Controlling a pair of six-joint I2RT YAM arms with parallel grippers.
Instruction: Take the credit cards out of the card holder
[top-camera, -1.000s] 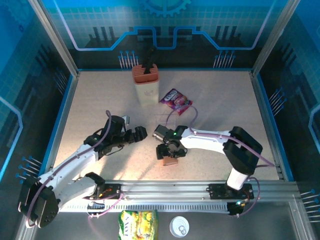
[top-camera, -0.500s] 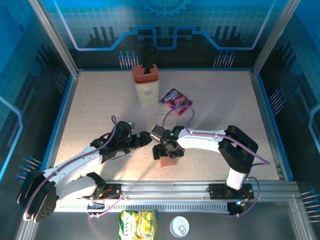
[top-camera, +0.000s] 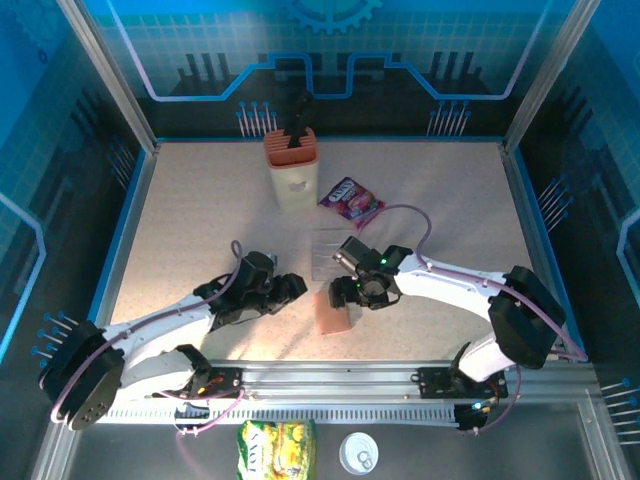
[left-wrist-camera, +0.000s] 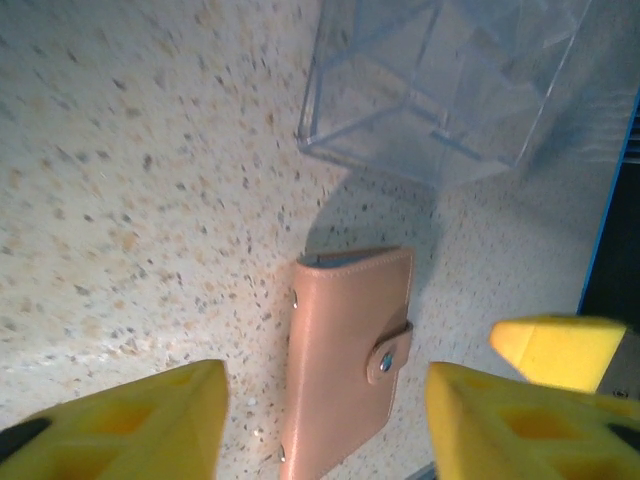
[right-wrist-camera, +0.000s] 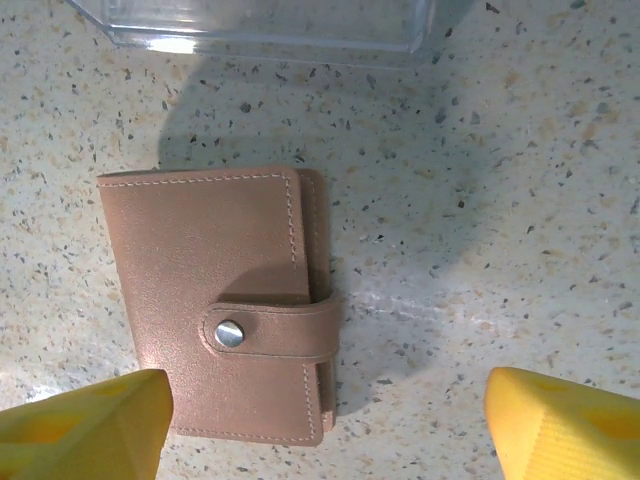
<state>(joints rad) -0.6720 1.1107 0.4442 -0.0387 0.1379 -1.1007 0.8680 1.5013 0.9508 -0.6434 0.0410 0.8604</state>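
The card holder lies flat on the table, folded shut with its snap tab fastened. It is a salmon-brown wallet. The credit cards are hidden inside it. My left gripper stands open just left of it; in the left wrist view the card holder lies between and beyond the yellow fingers of that gripper. My right gripper hangs open just above the holder's far right edge. In the right wrist view the card holder sits by the left finger of the gripper, untouched.
A clear plastic box sits just behind the holder, close to both grippers. Further back stand a beige holder with an orange top and a purple snack packet. The table's front rail runs close below.
My right gripper has lifted off the card holder and shifted right and back, leaving it flat on the table. My left gripper has moved right, closer to the holder.
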